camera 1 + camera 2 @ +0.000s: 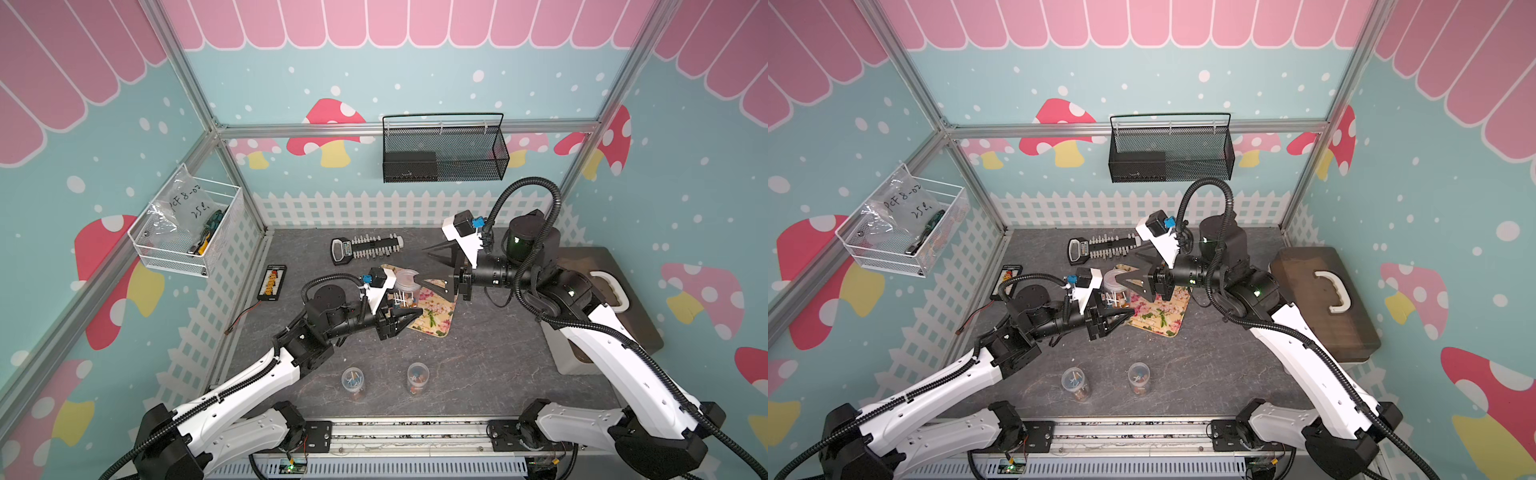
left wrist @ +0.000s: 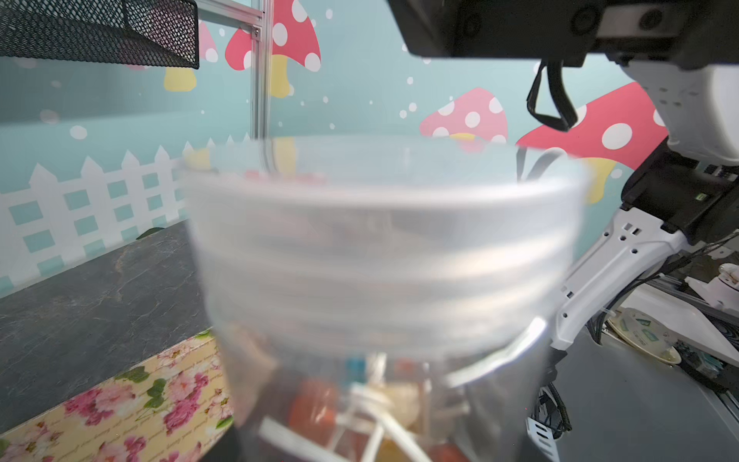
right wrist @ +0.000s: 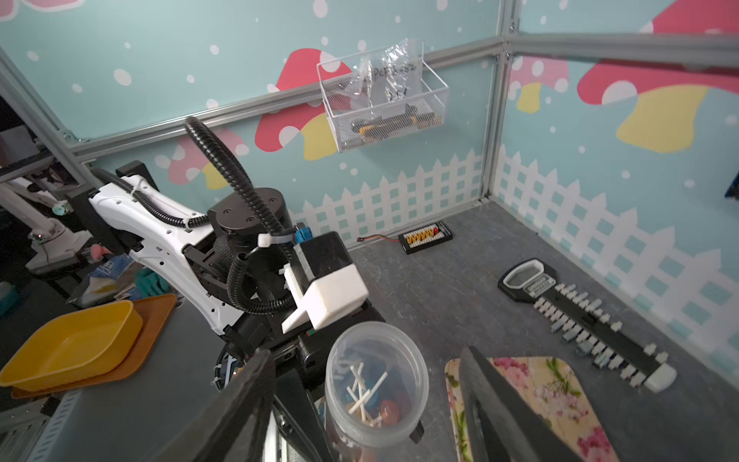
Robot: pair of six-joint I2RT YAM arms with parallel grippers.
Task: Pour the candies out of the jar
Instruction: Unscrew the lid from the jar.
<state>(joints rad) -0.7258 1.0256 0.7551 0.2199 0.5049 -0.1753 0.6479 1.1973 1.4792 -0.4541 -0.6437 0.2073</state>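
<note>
Holding the closed jar (image 1: 406, 289) upright over the edge of the flowered tray (image 1: 438, 320), the left gripper (image 1: 405, 313) is clamped round its lower half, with the candies (image 3: 376, 404) lying at the bottom. The right gripper (image 1: 423, 266) hangs by the mouth, jaws spread and empty. Once the lid is off, I'd tip slowly, with the mouth well over the tray.

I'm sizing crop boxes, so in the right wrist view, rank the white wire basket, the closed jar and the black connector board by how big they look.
1. white wire basket and jar: look about alike; the jar sits nearest the camera, so I leave them unranked.
2. black connector board: clearly smallest.
</note>
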